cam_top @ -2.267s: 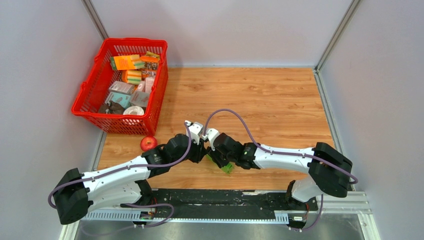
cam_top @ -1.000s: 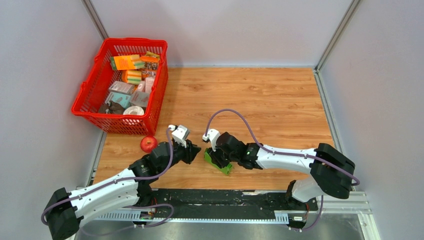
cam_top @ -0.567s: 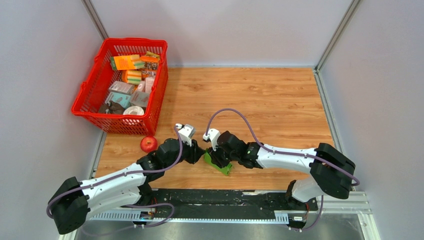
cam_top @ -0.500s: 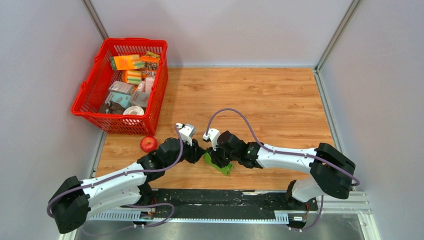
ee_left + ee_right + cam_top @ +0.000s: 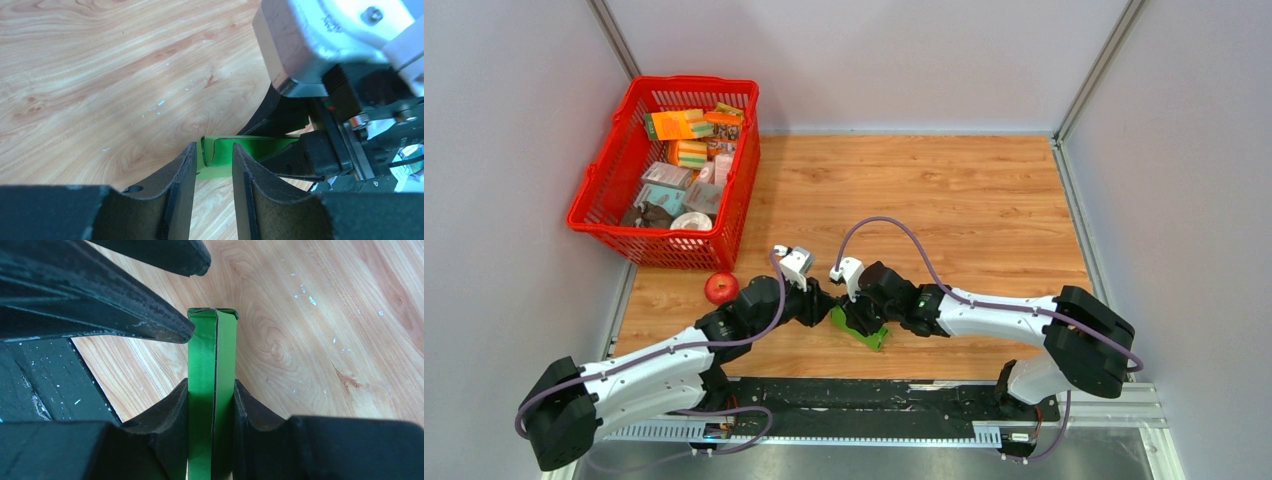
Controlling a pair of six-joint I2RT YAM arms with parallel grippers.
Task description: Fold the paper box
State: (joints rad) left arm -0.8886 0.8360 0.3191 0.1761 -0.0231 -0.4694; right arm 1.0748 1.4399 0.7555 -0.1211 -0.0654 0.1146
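- While the right gripper clamps the bright green thin-card paper box narrowly between its two black pads, we see the card standing on edge, pressed flat on both sides.
- From above, we find the paper box low on the light wooden table, toward 6 o'clock of the board, close to the arms' bases.
- From the right wrist, the box runs out past the fingertips toward 12 o'clock, its free folded end bare over the wood.
- We see the left gripper with its jaws parted by a slim gap, holding nothing.
- From the left wrist, the green box lies just beyond that gap at 12 o'clock, its end facing the fingertips.
- From the right wrist, one left finger touches the box's side at 9 o'clock near the free end, while the other sits apart at 11 o'clock.
- From above, the box is at 3 o'clock of the left gripper.
- A round red apple rests at 9 o'clock of the left gripper.
- A red plastic mesh basket of small packages sits at 10 o'clock.
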